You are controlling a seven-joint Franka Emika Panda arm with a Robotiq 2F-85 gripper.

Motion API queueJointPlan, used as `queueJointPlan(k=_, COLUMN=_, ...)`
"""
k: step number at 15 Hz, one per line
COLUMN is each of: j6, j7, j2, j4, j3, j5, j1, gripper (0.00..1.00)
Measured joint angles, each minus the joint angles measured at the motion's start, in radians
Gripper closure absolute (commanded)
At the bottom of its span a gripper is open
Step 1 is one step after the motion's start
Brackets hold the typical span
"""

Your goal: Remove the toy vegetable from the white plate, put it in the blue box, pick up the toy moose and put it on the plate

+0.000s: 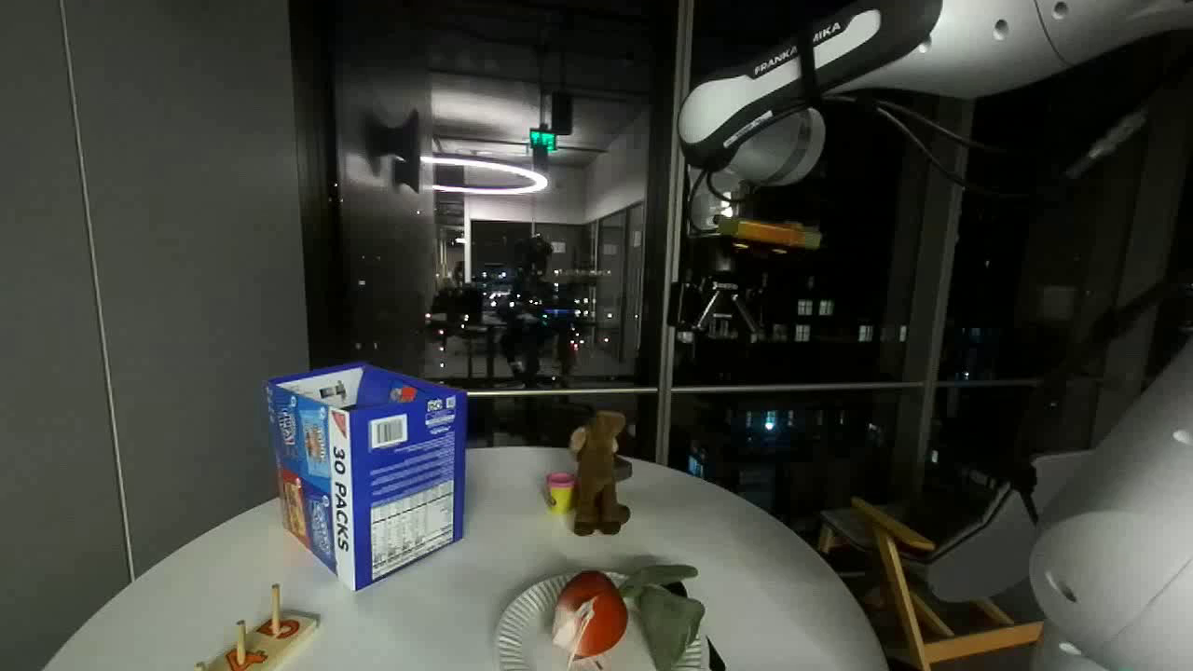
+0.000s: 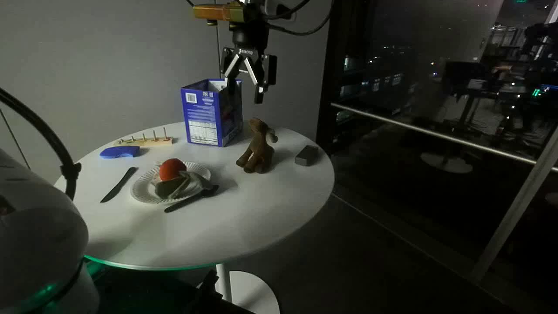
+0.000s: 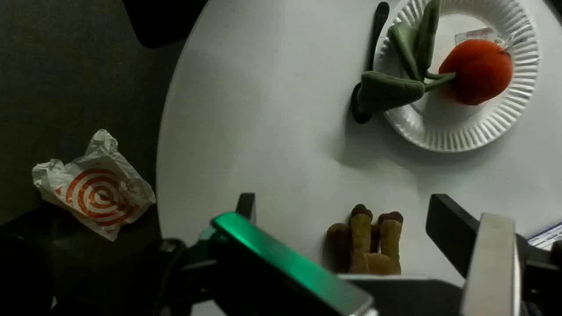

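Claw, under my remote control, raised well above the round white surface; its fingers stand wide apart, and in the wrist view I see the limbs of the toy moose below, framed between them. The toy vegetable, red-bodied with dull green leaves, lies on the white plate; its leaves reach past the rim and, from my wrist camera, cover part of a dark utensil. A knife lies on the plate's opposite side. In both exterior views I find the moose upright on the surface, apart from the plate, and the blue box standing open-topped. A yellow tub with a pink top shows just beside the moose in an exterior view; I cannot tell whether they touch. A grey block rests near the surface's edge. Near the box lies a wooden peg board, with a blue object just beside it that I cannot identify. Beyond the edge, the wrist view gives me a crumpled bag printed with red rings.
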Motion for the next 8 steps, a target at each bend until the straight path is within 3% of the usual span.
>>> queueJointPlan(k=8, j6=0.0, j7=0.0, j2=-0.005, j4=0.009, j3=0.0, j5=0.0, j1=0.0, gripper=0.0)
